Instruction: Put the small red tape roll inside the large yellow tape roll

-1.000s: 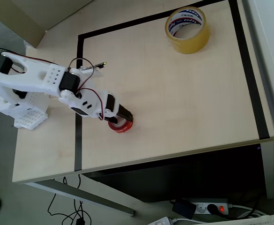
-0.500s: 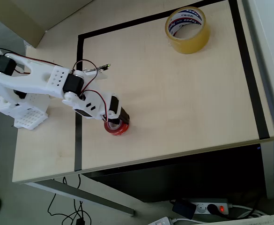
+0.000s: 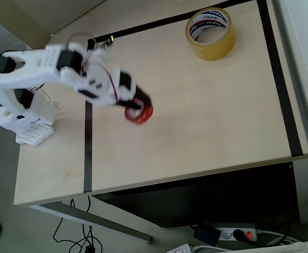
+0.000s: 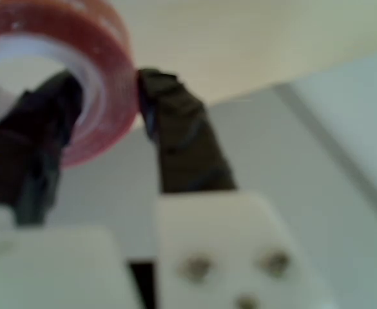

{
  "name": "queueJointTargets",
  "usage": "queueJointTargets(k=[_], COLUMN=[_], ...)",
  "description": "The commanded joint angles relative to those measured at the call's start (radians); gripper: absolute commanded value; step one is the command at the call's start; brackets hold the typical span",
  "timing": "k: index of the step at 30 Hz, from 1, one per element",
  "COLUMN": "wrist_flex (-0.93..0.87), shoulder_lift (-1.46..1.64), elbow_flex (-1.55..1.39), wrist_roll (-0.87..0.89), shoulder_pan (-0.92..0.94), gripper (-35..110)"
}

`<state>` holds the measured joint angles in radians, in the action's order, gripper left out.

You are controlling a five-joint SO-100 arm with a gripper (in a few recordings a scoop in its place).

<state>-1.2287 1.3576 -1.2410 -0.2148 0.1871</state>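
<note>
Red roll (image 4: 95, 77): upper left of the wrist view, blurred, whitish core facing the camera.
Fingers (image 4: 175, 138): two black ones clamp the roll's wall, one inside the core, one on the outer face.
Gripper (image 4: 104, 109): white body across the bottom edge.
Bench (image 4: 252, 38): pale surface behind, out of focus.

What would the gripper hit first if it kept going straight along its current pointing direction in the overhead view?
Probably nothing but bare table. The gripper, shut on the small red tape roll, points right and slightly down in the overhead view. The large yellow tape roll sits well off that line, toward the top. Height is unclear.
</note>
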Motion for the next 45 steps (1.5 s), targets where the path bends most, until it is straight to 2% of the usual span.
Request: queueJointTargets(k=[1, 5, 9, 12, 14, 20, 29, 37, 45], wrist_flex=[-0.041, -0.103, -0.186, -0.178, -0.117, 0.137, 0.491, 0.601, 0.598], shoulder_lift=[0.094, -0.044, -0.299, -0.506, -0.589, -0.647, -0.634, -0.769, -0.876], elbow_flex=[0.304, 0.586, 1.025, 1.359, 1.460, 1.439, 1.192, 1.189, 1.190], wrist_roll=[-0.029, -0.029, -0.029, -0.029, -0.029, -0.029, -0.031, -0.034, -0.034], shoulder_pan=[-0.071, -0.152, -0.215, -0.255, -0.279, -0.334, -0.399, -0.439, -0.439], gripper=[0, 0, 0, 0, 0, 0, 0, 0, 0])
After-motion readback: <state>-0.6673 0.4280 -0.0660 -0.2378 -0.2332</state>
